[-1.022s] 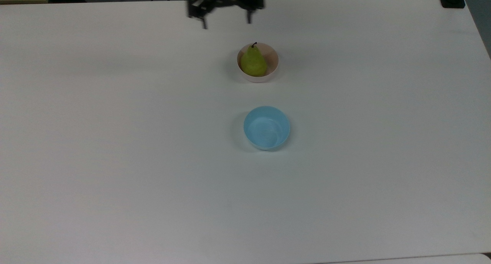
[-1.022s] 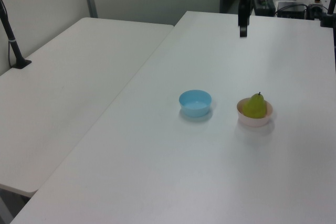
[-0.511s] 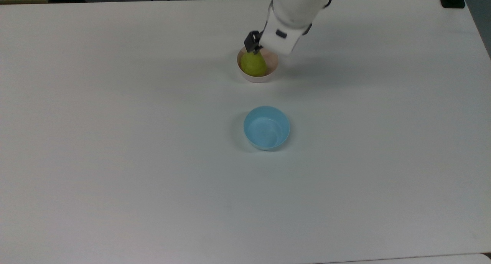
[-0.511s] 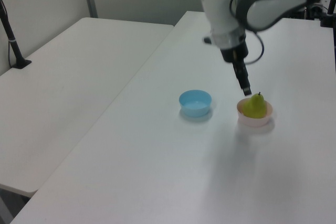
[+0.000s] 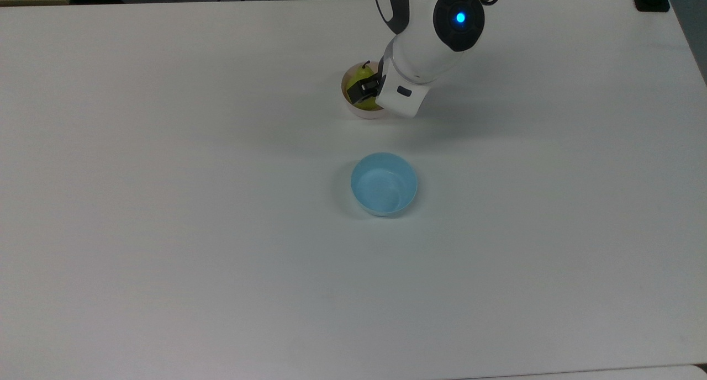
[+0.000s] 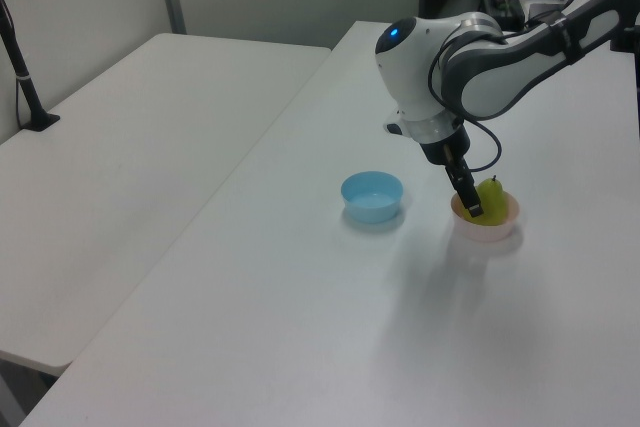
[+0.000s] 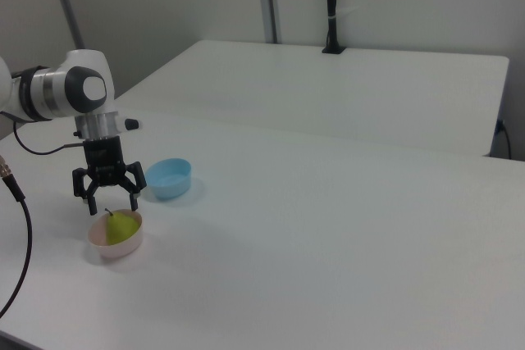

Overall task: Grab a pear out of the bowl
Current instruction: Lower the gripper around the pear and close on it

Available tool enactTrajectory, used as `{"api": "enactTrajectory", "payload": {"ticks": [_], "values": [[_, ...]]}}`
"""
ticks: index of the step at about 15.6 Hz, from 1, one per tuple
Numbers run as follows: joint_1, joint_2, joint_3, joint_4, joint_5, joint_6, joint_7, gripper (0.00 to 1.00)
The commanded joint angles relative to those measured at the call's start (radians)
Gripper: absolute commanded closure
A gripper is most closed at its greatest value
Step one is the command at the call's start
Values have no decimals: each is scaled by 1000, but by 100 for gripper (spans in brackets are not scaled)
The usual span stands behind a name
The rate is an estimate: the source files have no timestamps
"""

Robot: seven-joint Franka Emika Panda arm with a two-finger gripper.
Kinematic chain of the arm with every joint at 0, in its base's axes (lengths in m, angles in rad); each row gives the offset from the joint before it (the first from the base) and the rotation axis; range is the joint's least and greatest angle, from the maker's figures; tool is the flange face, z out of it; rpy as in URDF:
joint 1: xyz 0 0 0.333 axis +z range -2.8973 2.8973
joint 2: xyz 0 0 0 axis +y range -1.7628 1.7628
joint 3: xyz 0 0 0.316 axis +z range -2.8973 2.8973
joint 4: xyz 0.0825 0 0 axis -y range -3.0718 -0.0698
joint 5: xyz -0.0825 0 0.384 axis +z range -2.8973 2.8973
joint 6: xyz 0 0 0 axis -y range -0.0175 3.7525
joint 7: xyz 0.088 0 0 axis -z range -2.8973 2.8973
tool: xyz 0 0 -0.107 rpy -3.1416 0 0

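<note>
We take the pink bowl [image 5: 351,105] as our landmark; it stands on the white table [image 5: 165,203]. The pear [image 7: 121,225] lies inside this bowl, with its dark stem pointing up, and it rests on the bowl, not lifted.

The gripper [image 7: 107,202] hangs directly above the bowl. In the right view we see its two fingers spread wide, one on each side of the pear's top, and they do not touch the fruit. So the gripper is open and holds nothing. In the left view one finger [image 6: 474,210] reaches down beside the pear [image 6: 490,199], at the edge of the bowl [image 6: 497,231] nearer to the blue bowl. In the top view the white wrist of the arm [image 5: 425,32] covers a part of the bowl, and we see the pear [image 5: 361,71] partly behind the dark gripper [image 5: 369,90].

The light blue bowl [image 5: 384,184] stands apart from the pink bowl, below it in the top view, and on the right view's right of it [image 7: 169,178]. It is upright.

A second white table [image 6: 130,147] stands beyond the blue bowl as seen from the pink bowl, on the left view's left.
</note>
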Motion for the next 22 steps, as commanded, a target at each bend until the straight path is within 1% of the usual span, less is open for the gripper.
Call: {"api": "enactTrajectory", "payload": {"ticks": [1,2,3,4,7,9,11,13,14,16,19,22], "values": [[6,-21,-5,-44,-32,26,-32,6],[4,-16,-5,-49,-36,26,-32,13],[4,-11,-5,-49,-38,26,-35,16],[3,-8,-5,-51,-38,26,-39,18],[4,-1,-5,-54,-49,26,-41,18],[6,-1,-5,-63,-50,29,-43,23],[4,-1,-5,-63,-52,29,-43,33],[0,-2,-3,-63,-50,28,-62,48],[-2,-5,-3,-63,-50,26,-70,53],[-3,-14,-3,-60,-50,20,-70,55],[-6,-57,-3,-52,-39,6,-72,55],[-12,-102,-3,-20,-21,-72,-90,55]]}}
